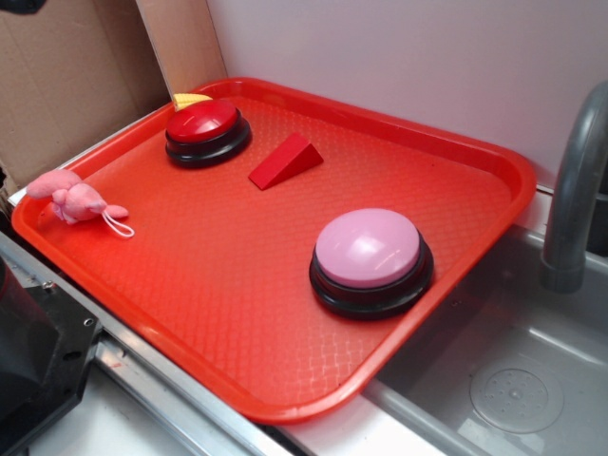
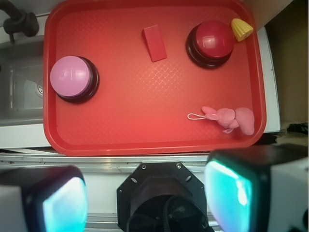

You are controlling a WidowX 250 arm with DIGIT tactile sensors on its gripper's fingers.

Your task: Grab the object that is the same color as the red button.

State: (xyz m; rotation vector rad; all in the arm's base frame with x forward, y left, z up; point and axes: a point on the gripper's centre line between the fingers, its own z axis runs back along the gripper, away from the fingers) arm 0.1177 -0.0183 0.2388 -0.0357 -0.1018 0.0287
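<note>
A small plain red wedge block (image 1: 285, 161) lies on the red tray (image 1: 228, 323), just right of the red button (image 1: 205, 130), a glossy red dome on a black base. In the wrist view the wedge (image 2: 154, 43) lies near the tray's far edge, left of the red button (image 2: 212, 42). My gripper (image 2: 145, 198) is open and empty, high above and well short of the tray's near rim; its two fingers frame the robot's black base. The gripper does not show in the exterior view.
A larger pink-domed button (image 1: 369, 258) stands on the tray's right part. A pink plush toy (image 1: 74, 198) lies on the tray's left rim. A yellow piece (image 1: 190, 98) sits behind the red button. A metal sink (image 1: 513, 380) with a grey tap (image 1: 574, 180) lies to the right.
</note>
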